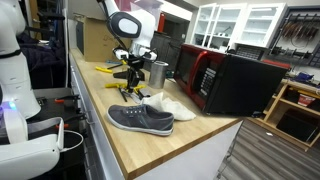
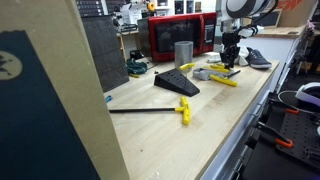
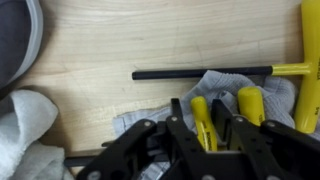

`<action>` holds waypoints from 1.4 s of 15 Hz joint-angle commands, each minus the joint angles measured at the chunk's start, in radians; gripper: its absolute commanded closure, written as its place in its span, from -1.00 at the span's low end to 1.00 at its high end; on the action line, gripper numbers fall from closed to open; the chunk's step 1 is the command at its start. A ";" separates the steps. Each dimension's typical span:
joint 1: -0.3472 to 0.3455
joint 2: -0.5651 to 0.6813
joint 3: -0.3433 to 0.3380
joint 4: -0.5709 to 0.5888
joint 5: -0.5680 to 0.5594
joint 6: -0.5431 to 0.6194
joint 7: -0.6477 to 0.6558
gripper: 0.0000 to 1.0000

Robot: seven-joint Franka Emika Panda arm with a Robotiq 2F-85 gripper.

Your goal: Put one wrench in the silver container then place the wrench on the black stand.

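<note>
No legible txt, labels or nos. in any view, bar 'BONDHUS' on the yellow handle between the gripper fingers. Pale mark on dark panel (image 2: 22, 100) too blurred to read. Microwave (image 2: 165, 35) front too small to tell.

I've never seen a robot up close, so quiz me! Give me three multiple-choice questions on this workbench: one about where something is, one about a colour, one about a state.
1. Where does the grey sneaker lie?
A. on the wooden counter
B. on top of the microwave
C. inside the silver container

2. What colour are the wrench handles under the pincer?
A. blue
B. yellow
C. green

3. How is the silver container?
A. tipped on its side
B. crushed flat
C. upright

Answers:
1 A: the grey sneaker rests on the wooden counter.
2 B: in the wrist view, the wrench handles by the pincer are yellow.
3 C: the silver container stands straight up.
</note>
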 commanded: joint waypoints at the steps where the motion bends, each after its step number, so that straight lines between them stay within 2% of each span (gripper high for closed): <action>1: -0.001 -0.021 0.000 -0.022 0.007 0.010 -0.012 0.90; 3: 0.001 -0.040 0.002 -0.023 0.016 0.000 -0.017 0.99; 4: 0.003 -0.055 0.003 -0.026 0.022 -0.006 -0.021 0.92; 12: 0.038 -0.286 0.026 -0.039 0.058 -0.071 -0.022 0.92; 17: 0.096 -0.399 0.031 0.001 0.179 -0.096 -0.012 0.92; 21: 0.158 -0.401 0.020 0.090 0.359 -0.056 0.016 0.92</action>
